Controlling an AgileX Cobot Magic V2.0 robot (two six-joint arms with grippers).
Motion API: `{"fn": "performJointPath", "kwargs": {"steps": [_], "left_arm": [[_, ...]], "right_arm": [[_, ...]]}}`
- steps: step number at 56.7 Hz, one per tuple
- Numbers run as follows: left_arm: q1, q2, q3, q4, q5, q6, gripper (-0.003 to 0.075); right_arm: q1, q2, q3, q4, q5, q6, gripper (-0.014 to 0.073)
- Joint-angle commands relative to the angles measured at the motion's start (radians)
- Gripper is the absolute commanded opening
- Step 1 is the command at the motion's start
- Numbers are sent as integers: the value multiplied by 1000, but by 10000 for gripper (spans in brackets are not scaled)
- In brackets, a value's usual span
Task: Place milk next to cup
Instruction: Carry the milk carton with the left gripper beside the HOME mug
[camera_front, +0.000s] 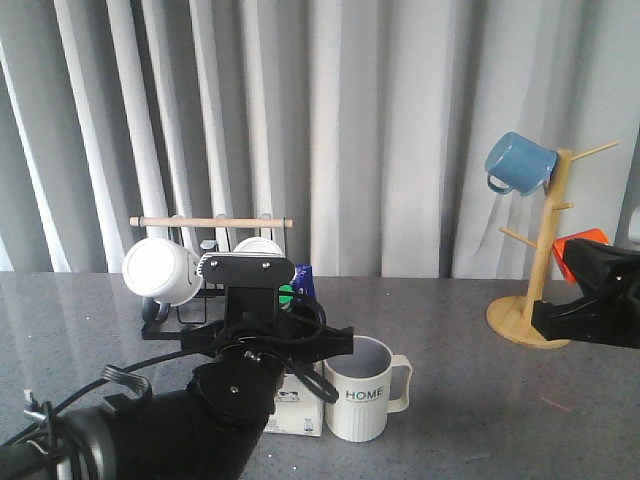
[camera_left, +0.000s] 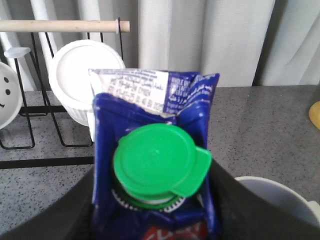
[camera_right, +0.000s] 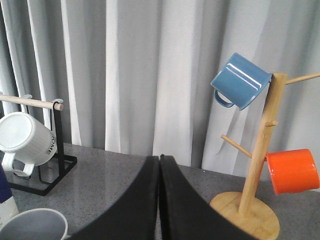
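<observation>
The milk (camera_left: 155, 165), a blue-and-white carton with a green cap, fills the left wrist view. My left gripper (camera_left: 155, 212) is shut on it, with one dark finger on each side of the carton. In the front view the milk (camera_front: 300, 412) stands on the table just left of the cup (camera_front: 360, 395), a ribbed pale mug marked "HOME". My left arm hides most of the carton. The cup's rim shows in the left wrist view (camera_left: 275, 192) and the right wrist view (camera_right: 30, 225). My right gripper (camera_right: 159, 159) is shut and empty, and sits at the right edge of the front view (camera_front: 560, 315).
A black wire rack (camera_front: 190, 300) with a wooden bar holds white mugs (camera_front: 160, 270) behind the milk. A wooden mug tree (camera_front: 545, 260) at the right carries a blue mug (camera_front: 520, 162) and an orange mug (camera_front: 580, 245). Grey curtains close off the back.
</observation>
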Motion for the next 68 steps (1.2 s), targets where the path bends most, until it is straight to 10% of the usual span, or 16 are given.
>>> {"fn": "performJointPath", "kwargs": {"steps": [1, 29, 68], "left_arm": [[-7, -52, -34, 40, -25, -11, 171], [-7, -52, -34, 12, -57, -9, 501], [-7, -96, -34, 24, -81, -9, 514]], "right_arm": [[-7, -23, -31, -8, -71, 3, -8], [-7, -23, -31, -8, -71, 3, -8], [-7, -23, -31, -8, -71, 3, -8]]}}
